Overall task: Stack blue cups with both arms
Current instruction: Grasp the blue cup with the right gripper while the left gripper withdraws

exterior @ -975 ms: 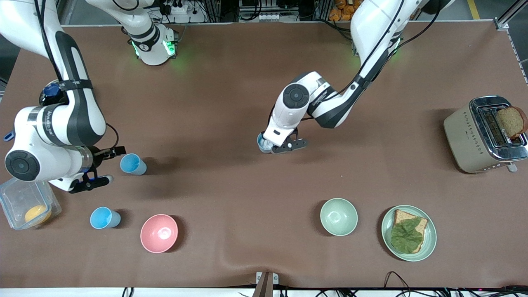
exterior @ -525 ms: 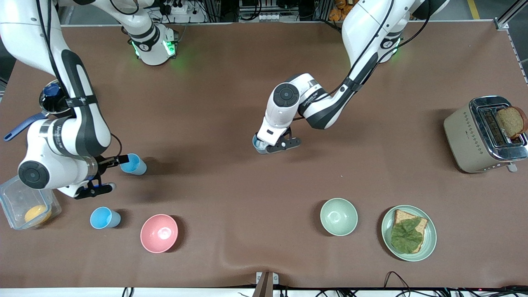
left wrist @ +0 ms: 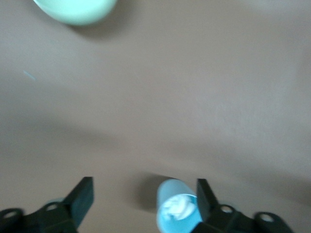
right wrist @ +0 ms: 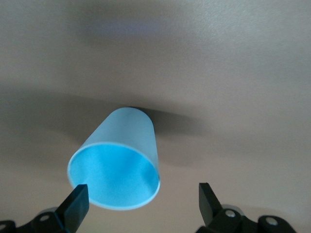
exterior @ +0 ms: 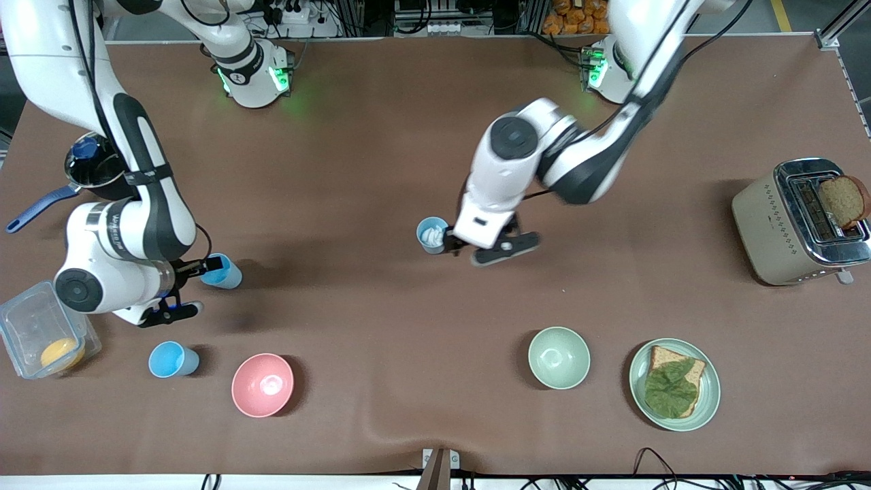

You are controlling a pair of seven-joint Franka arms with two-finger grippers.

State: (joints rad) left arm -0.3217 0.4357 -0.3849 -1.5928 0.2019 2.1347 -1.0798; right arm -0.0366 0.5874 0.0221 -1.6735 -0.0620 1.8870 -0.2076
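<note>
1. No cups were stacked: three stood apart on the table (exterior: 381,136).
2. Right end effector (exterior: 185,286), spread wide, straddled one sky-blue cup (exterior: 221,271); another (exterior: 171,359) waited near the pink bowl (exterior: 263,384).
3. Left end effector (exterior: 478,246), wide and empty, hung beside the mid-table paler cup (exterior: 431,235).

We note both arms, the left arm (exterior: 578,156) and the right arm (exterior: 116,136), have glossy white rounded shells with dark grey bands at the joints. Each elbow housing carries a round dark grey cap with a small centre mark. Thin black cables run along the upper links, strapped on by black bands. Grey lettering runs along the right forearm, too small to read. Green lights glow at both bases. The left gripper (left wrist: 141,206) and right gripper (right wrist: 141,204) have black blocky fingers with round screw heads.
</note>
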